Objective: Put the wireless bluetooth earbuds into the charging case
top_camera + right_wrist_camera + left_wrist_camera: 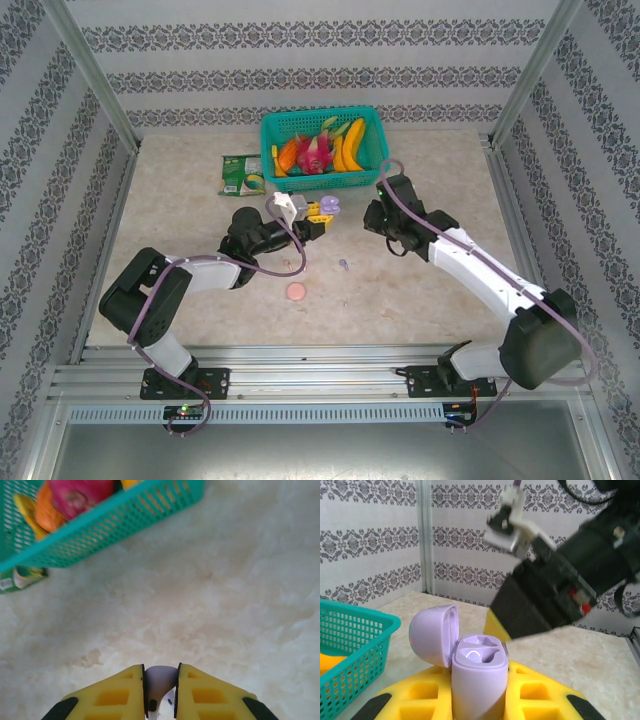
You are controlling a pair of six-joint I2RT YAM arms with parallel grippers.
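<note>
Yellow fingers (420, 700) of the left gripper (481, 680) are clamped on a lilac charging case (479, 652), which stands upright between them. Its lid (432, 635) is hinged open toward 12 o'clock and its two wells face up. Seen from the right wrist, the right gripper (161, 672) pinches a lilac earbud (159, 682) between its yellow pads, held above the bare marbled table (240, 590). From overhead, the right gripper sits at 3 o'clock of the held case and near it, not touching. A round pink case (296, 292) lies closed on the table at about 7 o'clock of the lilac one. Another tiny earbud (343, 264) lies loose at 5 o'clock of the lilac case; its colour is lilac. At 12 o'clock stands a teal basket (275, 125) holding a dragon fruit (314, 152) and bananas (350, 145). A green packet (240, 175) lies flat at the basket's 9 o'clock, just beside it.
</note>
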